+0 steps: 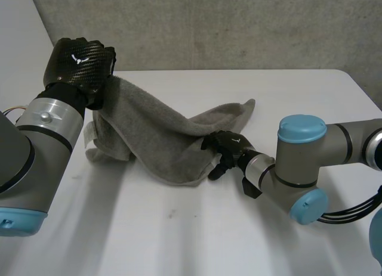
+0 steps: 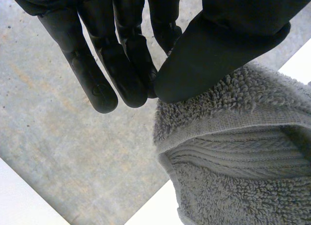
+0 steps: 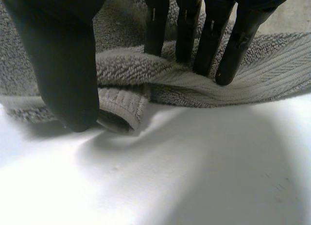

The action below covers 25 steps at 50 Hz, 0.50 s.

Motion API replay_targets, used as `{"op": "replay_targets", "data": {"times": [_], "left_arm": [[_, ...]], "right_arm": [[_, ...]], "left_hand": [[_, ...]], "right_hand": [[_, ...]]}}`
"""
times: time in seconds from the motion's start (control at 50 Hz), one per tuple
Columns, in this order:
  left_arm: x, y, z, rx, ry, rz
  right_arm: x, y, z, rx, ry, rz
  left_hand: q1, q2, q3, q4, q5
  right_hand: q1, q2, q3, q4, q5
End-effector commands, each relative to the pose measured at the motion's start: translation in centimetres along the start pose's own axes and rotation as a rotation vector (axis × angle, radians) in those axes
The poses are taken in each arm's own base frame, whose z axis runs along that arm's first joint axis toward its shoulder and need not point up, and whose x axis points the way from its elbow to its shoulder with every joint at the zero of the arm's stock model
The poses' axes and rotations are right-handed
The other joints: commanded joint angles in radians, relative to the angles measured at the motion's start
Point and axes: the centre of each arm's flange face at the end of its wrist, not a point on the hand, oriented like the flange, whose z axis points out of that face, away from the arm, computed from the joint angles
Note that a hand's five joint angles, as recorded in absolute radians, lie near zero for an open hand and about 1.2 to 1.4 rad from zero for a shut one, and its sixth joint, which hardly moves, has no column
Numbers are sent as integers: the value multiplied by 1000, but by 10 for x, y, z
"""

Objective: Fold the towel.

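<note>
Above the table (image 1: 179, 234), left hand (image 1: 80, 64) pinches the towel (image 1: 149, 136) corner; open right hand (image 1: 227, 146) rests at its lower edge.

The towel (image 1: 149, 139) stretches from the upper left to the centre of the head view, barring the table's (image 1: 179, 234) middle; the left hand (image 1: 80, 61) pinches its raised corner at upper left; the open right hand (image 1: 227, 146) rests at its edge at centre; the right arm (image 1: 310, 157) crosses the right side; the left arm (image 1: 30, 151) fills the left edge; bare table lies open at lower centre and upper right.
</note>
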Motion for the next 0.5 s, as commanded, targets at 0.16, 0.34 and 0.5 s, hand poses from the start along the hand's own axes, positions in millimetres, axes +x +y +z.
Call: {"op": "replay_targets", "data": {"times": [0.16, 0.34, 0.5], "left_arm": [[-3, 4, 2, -11, -9, -17], [-4, 5, 2, -14, -11, -17], [-6, 12, 3, -35, -15, -12]], "right_arm": [[6, 2, 13, 17, 25, -12], [-1, -57, -3, 167, 46, -37], [-5, -144, -50, 349, 71, -147]], "left_hand": [[199, 178, 179, 179, 181], [199, 178, 179, 179, 181], [199, 178, 179, 179, 181]], "right_hand": [[286, 304, 290, 286, 289], [925, 943, 929, 925, 928], [925, 943, 929, 925, 928]]}}
